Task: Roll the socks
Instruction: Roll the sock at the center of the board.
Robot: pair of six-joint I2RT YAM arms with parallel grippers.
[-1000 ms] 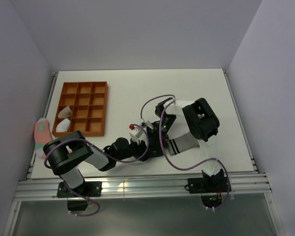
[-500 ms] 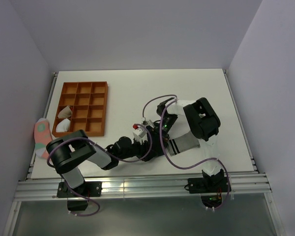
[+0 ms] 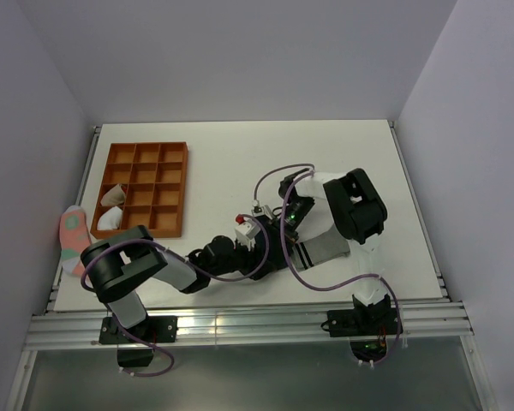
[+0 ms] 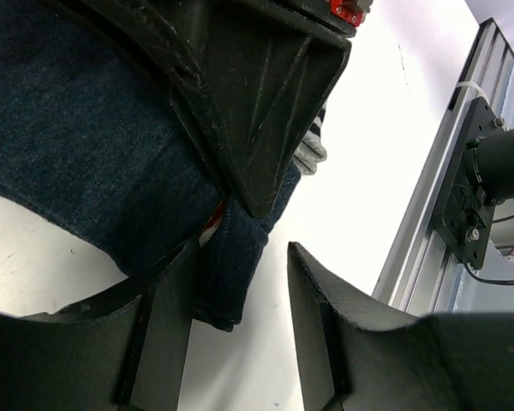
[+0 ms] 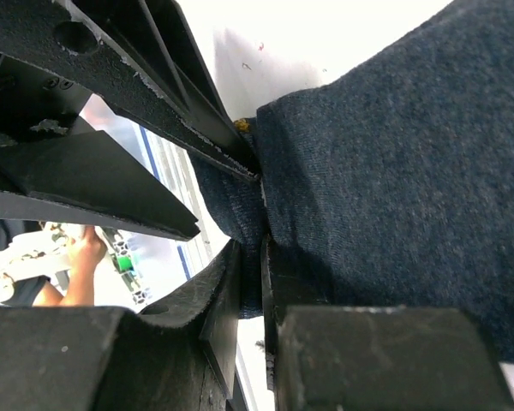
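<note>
Top external: orange tray (image 3: pixel 144 188) at 10 o'clock of bench (image 3: pixel 240 154); pink sock (image 3: pixel 72 233) at 9 o'clock edge.
Navy sock (image 4: pixel 86 145): on bench near centre, slightly toward 6 o'clock, under both pincers.
Grey sock (image 4: pixel 309 156): plainly in view beside navy sock.
Right pincer (image 5: pixel 251 257): clamped tight on navy fold.
Left pincer (image 4: pixel 242 257): part open, navy fold end between fingers, gripping nothing.

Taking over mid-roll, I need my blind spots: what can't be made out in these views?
Right wrist view: the dark navy fabric sock, pinched in the right gripper, runs off the frame edges; roll shape unreadable.
Left wrist view: the grey knit sock shows only a scrap behind the right gripper.
Top view: navy sock mostly hidden under the robot arms.
</note>
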